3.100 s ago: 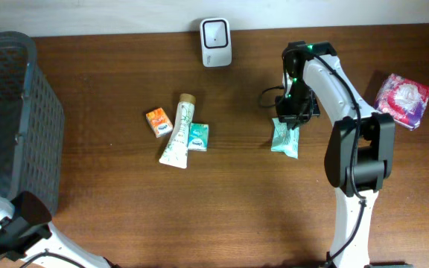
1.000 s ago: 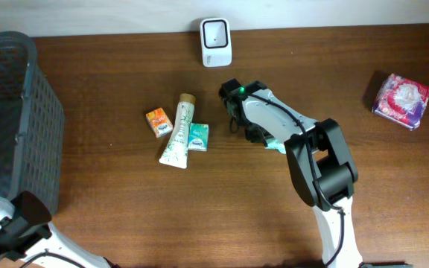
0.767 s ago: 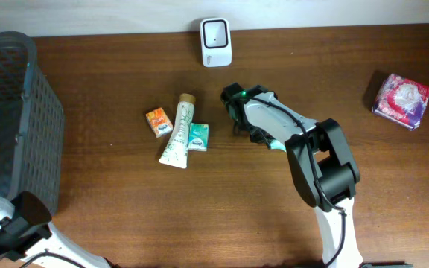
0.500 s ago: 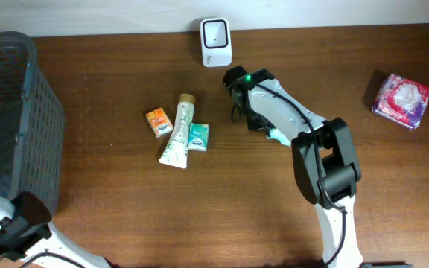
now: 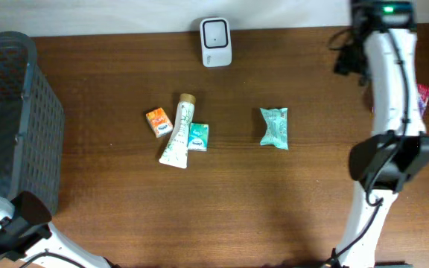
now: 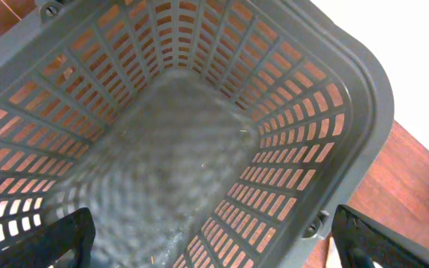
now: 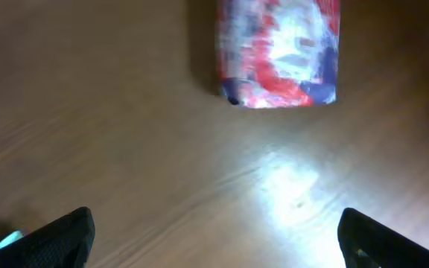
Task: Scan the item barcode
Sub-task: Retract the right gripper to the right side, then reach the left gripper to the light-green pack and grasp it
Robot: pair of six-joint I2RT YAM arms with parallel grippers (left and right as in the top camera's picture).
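Brown table (image 5: 125, 208) carries the red-purple packet (image 7: 278, 52) at upper centre of the right wrist view; the right gripper (image 7: 226, 238), jaws wide apart, should centre over it before closing.

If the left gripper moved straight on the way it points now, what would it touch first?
Most likely the floor of the grey basket: the open left gripper points into it, with nothing seen between. Depth is unclear.

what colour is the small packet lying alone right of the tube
The packet is teal green with some white print. The overhead view shows it best.
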